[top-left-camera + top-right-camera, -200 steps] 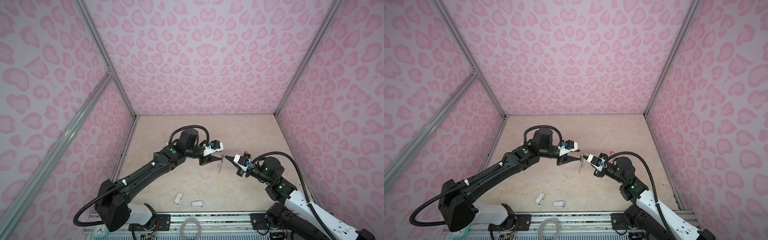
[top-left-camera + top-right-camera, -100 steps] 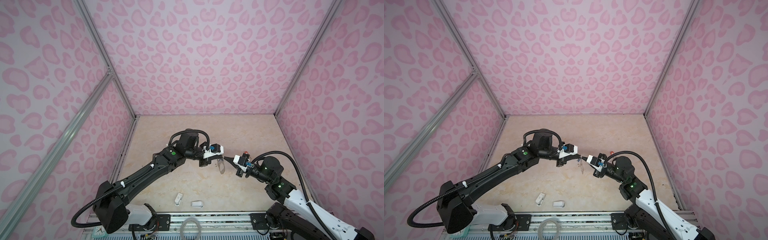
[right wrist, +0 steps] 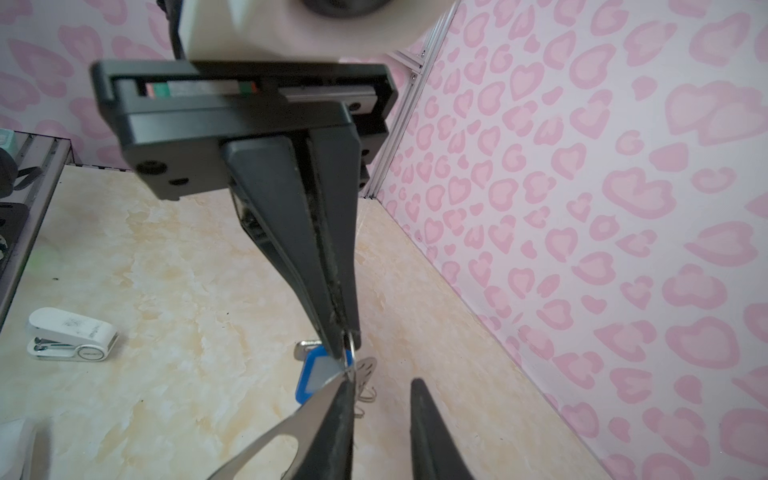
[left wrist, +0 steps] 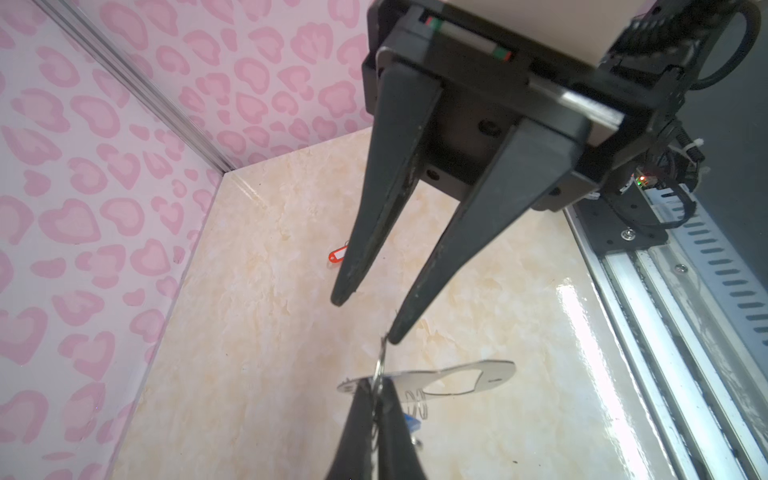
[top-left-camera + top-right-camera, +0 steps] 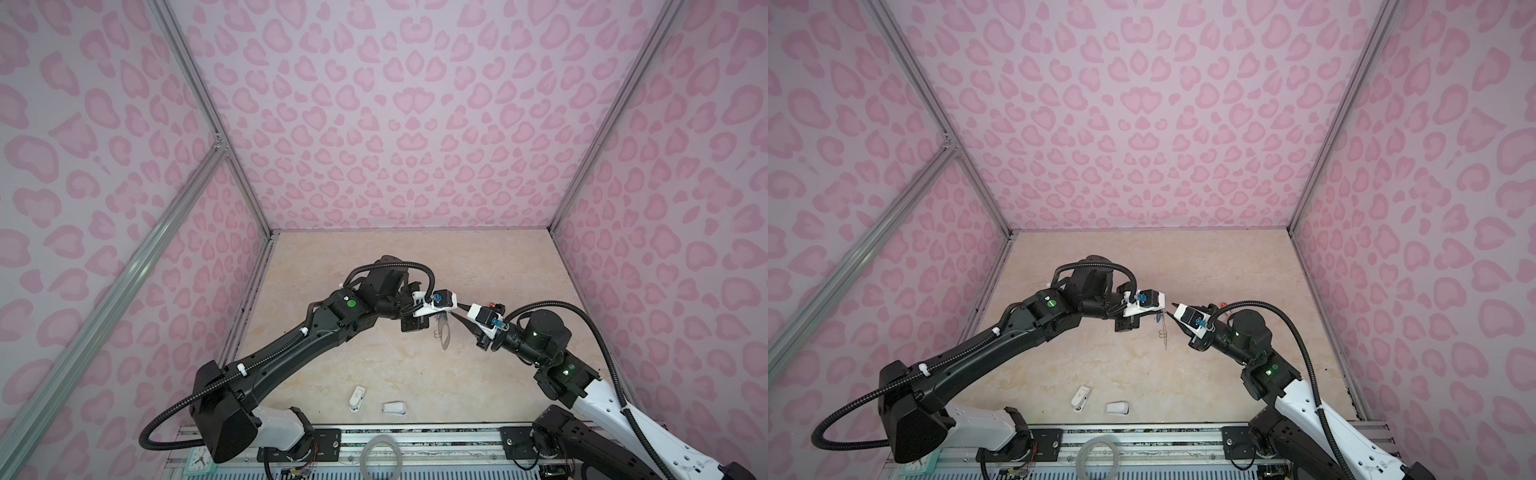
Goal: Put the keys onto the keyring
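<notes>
With left gripper (image 4: 376,388), clamped shut on a wire ring (image 4: 381,361) at the edge of the keyring (image 4: 490,372), held it in air above the table (image 4: 270,332). With right gripper (image 4: 368,318), jaws a little apart, touched the same ring by one fingertip. Noted blue key (image 3: 316,374) hanging just beside the keyring, and red key (image 4: 337,254) lying on the table, well apart.
</notes>
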`<state>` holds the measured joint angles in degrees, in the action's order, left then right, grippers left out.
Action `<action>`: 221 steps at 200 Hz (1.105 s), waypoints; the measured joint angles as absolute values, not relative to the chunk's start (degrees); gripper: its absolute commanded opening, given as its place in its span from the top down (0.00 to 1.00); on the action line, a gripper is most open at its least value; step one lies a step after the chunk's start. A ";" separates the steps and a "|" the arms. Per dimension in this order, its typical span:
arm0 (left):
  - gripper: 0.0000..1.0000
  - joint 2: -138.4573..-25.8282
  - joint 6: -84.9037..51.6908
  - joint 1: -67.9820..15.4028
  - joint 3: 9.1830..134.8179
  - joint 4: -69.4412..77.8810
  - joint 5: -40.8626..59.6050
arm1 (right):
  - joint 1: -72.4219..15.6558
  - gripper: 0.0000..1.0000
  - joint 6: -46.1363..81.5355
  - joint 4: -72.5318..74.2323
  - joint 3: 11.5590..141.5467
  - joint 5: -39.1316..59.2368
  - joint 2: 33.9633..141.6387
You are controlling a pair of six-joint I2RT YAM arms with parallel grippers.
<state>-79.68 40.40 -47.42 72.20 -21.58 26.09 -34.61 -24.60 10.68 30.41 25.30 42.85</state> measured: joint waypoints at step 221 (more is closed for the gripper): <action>0.58 -78.30 36.32 -45.10 70.35 -20.88 24.36 | -34.74 1.00 -22.70 12.34 29.87 27.90 45.58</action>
<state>-78.30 36.32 -45.10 70.35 -20.88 24.36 -34.74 -22.70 12.34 29.87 27.90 45.58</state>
